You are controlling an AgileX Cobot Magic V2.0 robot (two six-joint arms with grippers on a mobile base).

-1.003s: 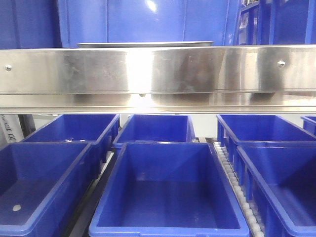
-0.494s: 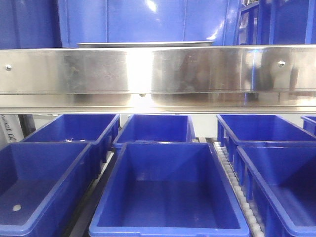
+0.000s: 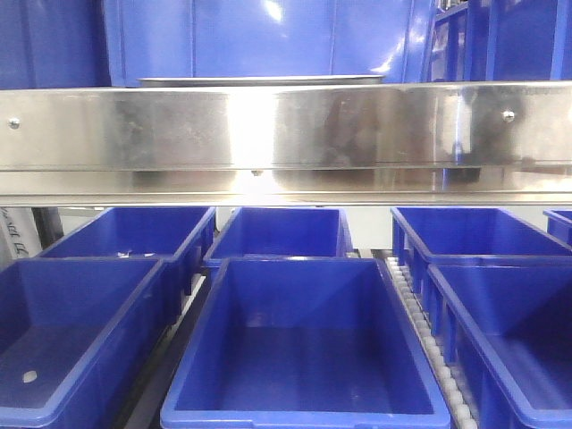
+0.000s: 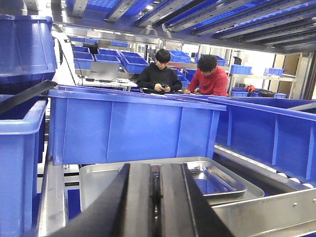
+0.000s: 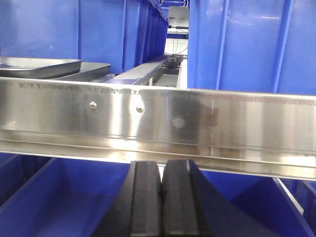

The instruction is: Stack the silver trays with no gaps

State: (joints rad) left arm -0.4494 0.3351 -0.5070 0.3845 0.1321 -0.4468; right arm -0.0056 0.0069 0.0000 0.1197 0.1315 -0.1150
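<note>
silver trays point(image 4: 217, 180): on the upper shelf, behind the steel rail point(image 3: 286, 134), the smaller one lying in the larger, before a blue bin point(image 4: 133, 126) | left gripper point(image 4: 157, 197): fingers pressed together, holding nothing, just before the trays | right gripper point(image 5: 162, 197): fingers together, empty, under the rail | lower blue bins point(image 3: 304, 349) below

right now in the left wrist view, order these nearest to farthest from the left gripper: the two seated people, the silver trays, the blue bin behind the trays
1. The silver trays, just beyond the shut left gripper, on the shelf.
2. The blue bin, directly behind the trays, spanning the middle.
3. The two people, far in the background past the bin, upper centre.
</note>
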